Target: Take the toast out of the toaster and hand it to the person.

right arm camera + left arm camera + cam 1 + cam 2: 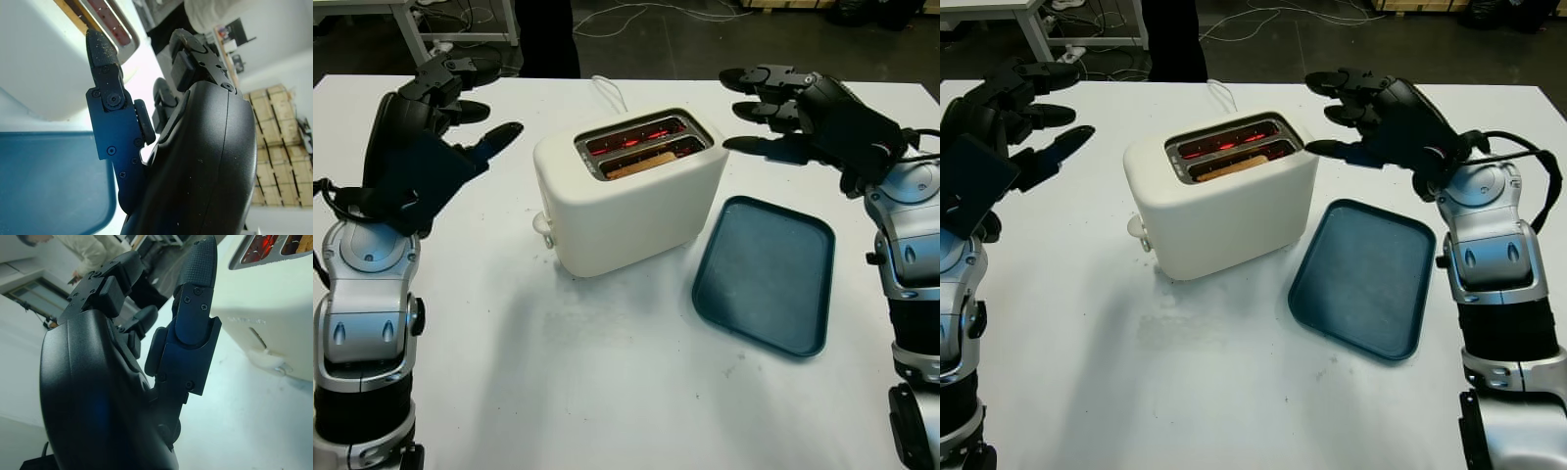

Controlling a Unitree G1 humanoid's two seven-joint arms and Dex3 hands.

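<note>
A cream toaster stands mid-table with its two slots glowing red. A slice of toast sits low in the nearer slot, only its brown top edge showing. My left hand hovers open to the left of the toaster, clear of it. My right hand hovers open just right of the toaster's top, its lowest finger close to the slot end but not touching. The toaster's side and lever appear in the left wrist view. A person in a light top stands beyond the table.
A dark teal tray lies flat right of the toaster, under my right arm. The toaster's white cord runs toward the table's far edge. A person's dark legs stand past that edge. White table spreads in front.
</note>
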